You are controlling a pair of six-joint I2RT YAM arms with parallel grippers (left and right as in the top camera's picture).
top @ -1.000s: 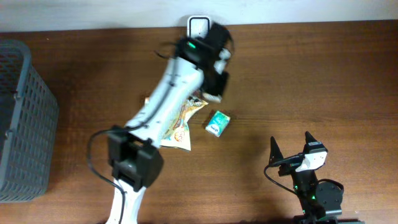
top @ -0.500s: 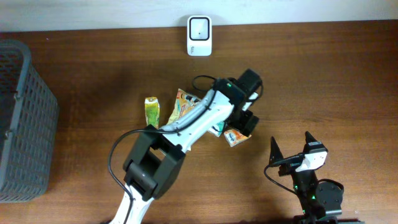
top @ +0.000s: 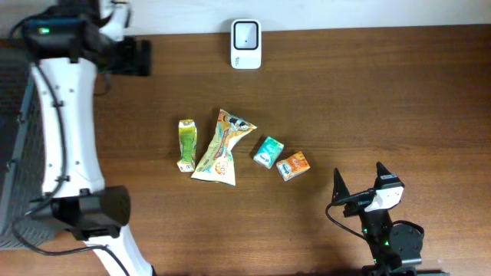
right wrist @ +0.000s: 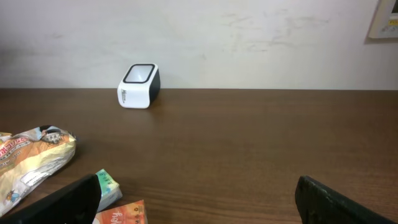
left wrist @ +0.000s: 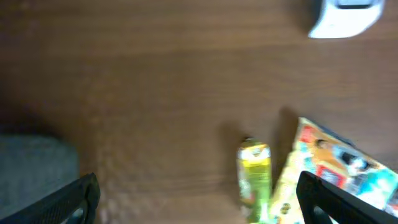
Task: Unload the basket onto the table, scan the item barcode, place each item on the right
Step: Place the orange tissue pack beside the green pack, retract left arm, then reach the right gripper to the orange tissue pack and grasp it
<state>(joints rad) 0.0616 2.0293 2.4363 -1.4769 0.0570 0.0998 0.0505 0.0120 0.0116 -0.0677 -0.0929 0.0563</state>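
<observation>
**No item at the scanner, both end effectors empty**

Four items lie in a loose row mid-worktop, none held. From left to right they are the green pouch, the snack bag, the teal box and the orange box. Pouch and bag lie just beside each other. The two boxes sit close together, right of the bag. I cannot tell whether they touch, and no barcode is readable in any view.

The scanner stands at the far edge of the worktop, centre, well apart from every item. Nothing is in front of its window.

The left end effector is at the far left, beside the basket, well away from the items. Its jaws are spread wide with nothing between them. The left wrist view is blurred, but the pouch, the bag and the scanner corner show beyond the fingers.

The right end effector is parked near right, also wide open and empty. Its camera looks across the boxes toward the scanner.

Progress, as a judgement: no scan is in hand right now. The layout does not show which items, if any, have been scanned. What is left for any one item is the full cycle: reach in, grasp it, carry it to the far edge and turn the barcode face to the scanner window. The left arm is far from the row, so a long reach comes first.
</observation>
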